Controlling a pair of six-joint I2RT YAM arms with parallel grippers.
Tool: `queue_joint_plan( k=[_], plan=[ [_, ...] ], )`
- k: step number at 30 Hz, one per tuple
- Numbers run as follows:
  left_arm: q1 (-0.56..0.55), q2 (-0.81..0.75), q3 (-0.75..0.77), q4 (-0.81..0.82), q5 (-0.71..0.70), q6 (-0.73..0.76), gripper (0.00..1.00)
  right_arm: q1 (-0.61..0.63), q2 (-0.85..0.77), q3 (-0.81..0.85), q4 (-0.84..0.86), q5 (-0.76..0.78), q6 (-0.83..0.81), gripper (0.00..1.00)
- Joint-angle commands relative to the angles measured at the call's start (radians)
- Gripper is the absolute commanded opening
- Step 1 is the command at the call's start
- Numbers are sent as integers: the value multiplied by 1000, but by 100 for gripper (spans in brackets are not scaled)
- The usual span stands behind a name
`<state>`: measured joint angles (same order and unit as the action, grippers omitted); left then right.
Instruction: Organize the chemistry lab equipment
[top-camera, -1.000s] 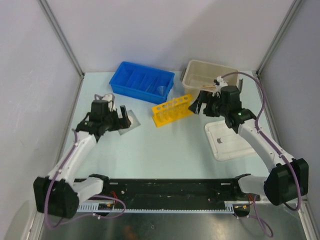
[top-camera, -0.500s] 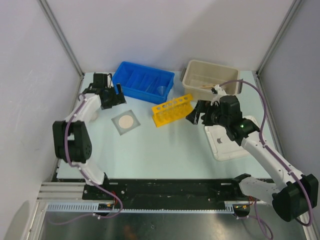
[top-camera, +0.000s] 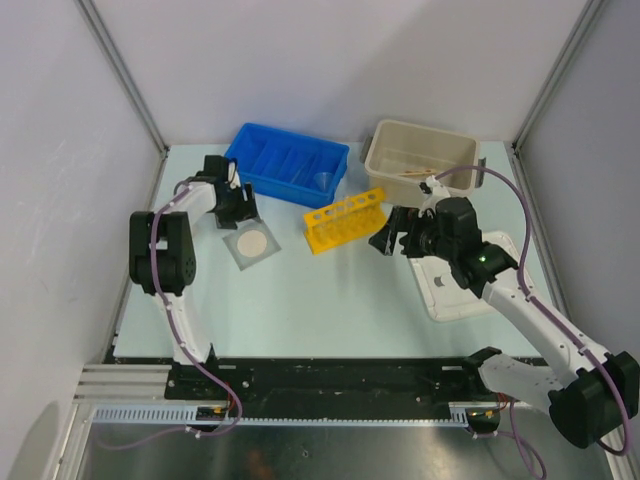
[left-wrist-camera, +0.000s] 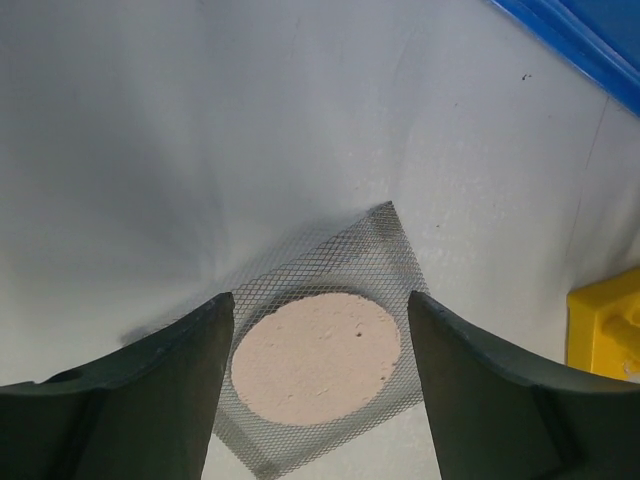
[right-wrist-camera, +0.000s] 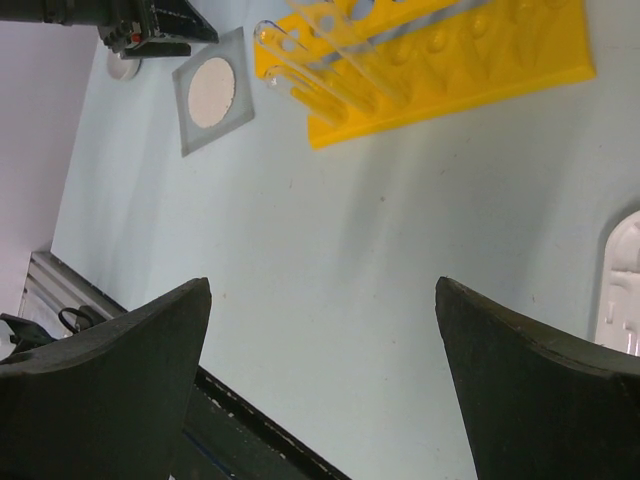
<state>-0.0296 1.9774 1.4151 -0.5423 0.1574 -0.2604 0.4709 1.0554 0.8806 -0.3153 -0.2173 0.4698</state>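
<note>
gauze (top-camera: 251, 243), a square of mesh with a pale round centre, lies flat on the table (top-camera: 330, 300) over on the left, just near of the blue bin (top-camera: 285, 165). the left hand (top-camera: 240, 209) hangs at the gauze's far edge, at the end of an arm stretched out to the far left. seen from its wrist, the fingers (left-wrist-camera: 180, 380) stand apart, one on each side of the pale disc, with the mesh lying flat between them. it is released and grasping nothing. whether the tips touch the mesh i cannot tell.

right of the gauze, the yellow test-tube rack (top-camera: 345, 220) sits slanted on the table, near of the bin's right end. what look like clear tubes (right-wrist-camera: 300, 90) lie along it. the right hand (top-camera: 388, 235) hovers just right of the rack, pointing toward it, with its fingers spread wide and nothing in them.

further right and far, the beige tub (top-camera: 380, 150) has a thin wooden stick (top-camera: 418, 175) inside it. the white lid (top-camera: 460, 285) lies flat on the table near of the tub, partly under the right arm. a clear funnel (top-camera: 322, 180) rests in the right end of the blue bin.
</note>
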Motion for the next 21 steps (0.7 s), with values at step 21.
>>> queue_joint_plan(
  k=[21],
  plan=[
    [-51,-207,-355,34,25,-130,79,29,-128,-51,-32,86,-22,99]
  ],
)
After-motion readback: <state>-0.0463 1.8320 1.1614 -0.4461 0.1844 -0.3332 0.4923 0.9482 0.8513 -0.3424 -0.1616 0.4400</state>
